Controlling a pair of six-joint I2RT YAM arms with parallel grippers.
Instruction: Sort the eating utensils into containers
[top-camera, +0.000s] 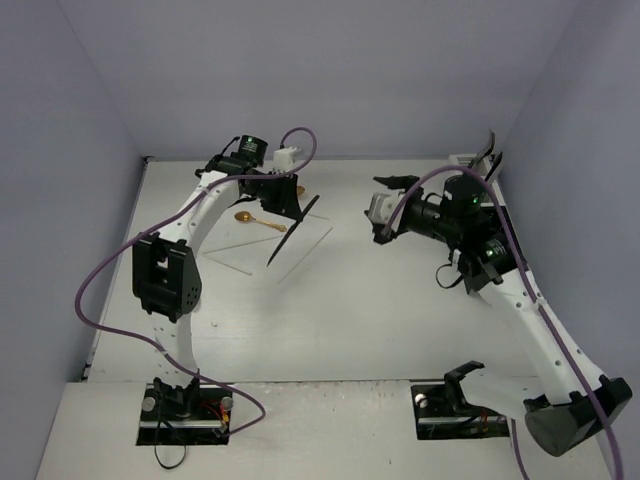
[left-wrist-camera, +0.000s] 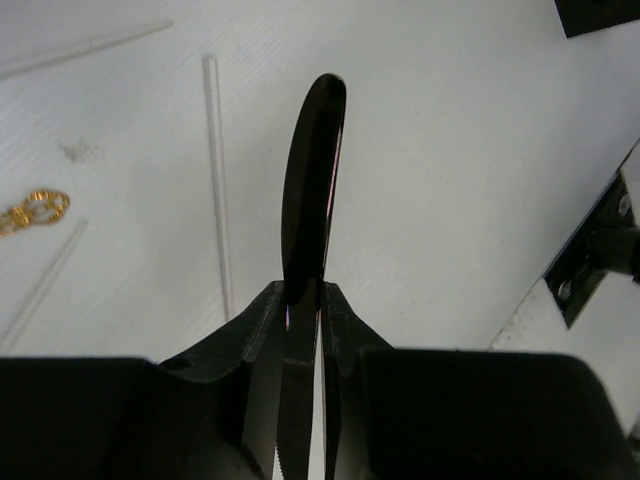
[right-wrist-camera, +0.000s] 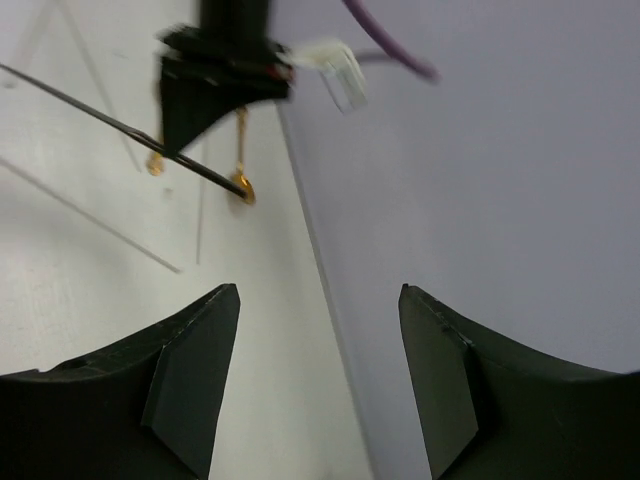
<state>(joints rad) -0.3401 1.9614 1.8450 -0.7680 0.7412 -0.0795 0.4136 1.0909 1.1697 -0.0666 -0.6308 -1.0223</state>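
Stretching far back — left arm (top-camera: 190, 225), fingers (left-wrist-camera: 255, 330) (pinched) on black knife (left-wrist-camera: 312, 180)

A spoon (top-camera: 258, 221) lies on the tray (top-camera: 240, 255), left of the knife (top-camera: 293, 231) above it.

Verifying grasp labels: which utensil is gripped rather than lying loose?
The black knife, clamped between the fingers of the left gripper. The gold spoon lies loose, with no gripper on it.

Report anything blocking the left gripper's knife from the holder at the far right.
The right arm, with the open right gripper turned toward the black knife, sits across that path, in front of the holder.
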